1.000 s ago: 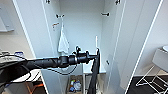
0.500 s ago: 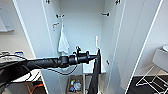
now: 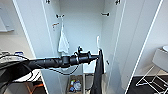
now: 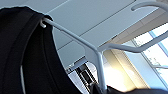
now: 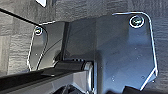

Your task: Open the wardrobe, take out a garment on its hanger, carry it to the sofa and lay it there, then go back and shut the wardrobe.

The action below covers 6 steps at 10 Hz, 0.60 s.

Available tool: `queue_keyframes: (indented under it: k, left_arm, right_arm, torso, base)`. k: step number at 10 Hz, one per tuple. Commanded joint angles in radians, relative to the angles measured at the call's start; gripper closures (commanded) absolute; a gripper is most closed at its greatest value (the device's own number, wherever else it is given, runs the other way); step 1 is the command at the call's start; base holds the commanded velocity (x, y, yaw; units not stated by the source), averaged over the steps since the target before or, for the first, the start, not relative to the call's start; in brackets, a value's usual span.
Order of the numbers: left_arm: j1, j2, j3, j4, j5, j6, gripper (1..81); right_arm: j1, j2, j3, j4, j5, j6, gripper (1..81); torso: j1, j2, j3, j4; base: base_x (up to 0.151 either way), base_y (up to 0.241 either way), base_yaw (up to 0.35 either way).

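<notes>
Head view: wardrobe (image 3: 37, 37) standing open, both doors swung wide, left arm stretched across the opening at mid height.
Left gripper (image 3: 98, 57): closed on the hanger (image 3: 98, 42) just below its white hook, to judge by how the load hangs from the arm's tip; fingers themselves not distinct.
Garment (image 3: 98, 75): black, limp, hanging straight down from the gripper, in front of the right-hand part of the opening, near the right door's inner face.
Left wrist view: white hanger (image 4: 100, 50) seen from beneath, black cloth (image 4: 25, 50) draped over one shoulder of it, hook curving away at the frame's edge.
Also inside: white cloth (image 3: 63, 43) hanging from a peg on the left inner wall; small coloured items (image 3: 74, 86) on the wardrobe floor.
Step in hand: judged as taking out, garment lifted free and held clear of the interior.
Next move calls for: keeping the hanger level and the long cloth clear of the right door and the floor while backing out.
Right gripper: state open.
Hidden or unclear: garment's lower end cut off by the frame; rail not identifiable; white chair frame (image 3: 152, 80) at far right only partly visible.
</notes>
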Motion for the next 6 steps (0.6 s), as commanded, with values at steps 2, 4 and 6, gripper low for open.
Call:
queue_keyframes:
  k: [2,4,6]
  left_arm:
    - [-0.184,0.012,0.009,0.018,-0.042,0.010,81.1]
    - [-0.184,0.014,0.010,0.018,-0.042,0.010,81.1]
    - [-0.184,0.014,0.013,0.018,-0.040,0.012,81.1]
  right_arm:
    - [0.038,0.013,0.014,-0.003,-0.054,-0.006,1.0]
    - [0.036,0.012,0.014,-0.003,-0.053,-0.006,1.0]
    - [0.038,0.004,0.011,-0.003,-0.053,-0.006,1.0]
  torso:
    - [0.000,0.000,0.000,0.000]
    - [0.000,0.000,0.000,0.000]
    - [0.000,0.000,0.000,0.000]
  base:
    - [0.000,0.000,0.000]
    - [0.000,0.000,-0.155]
    - [0.000,0.000,-0.212]
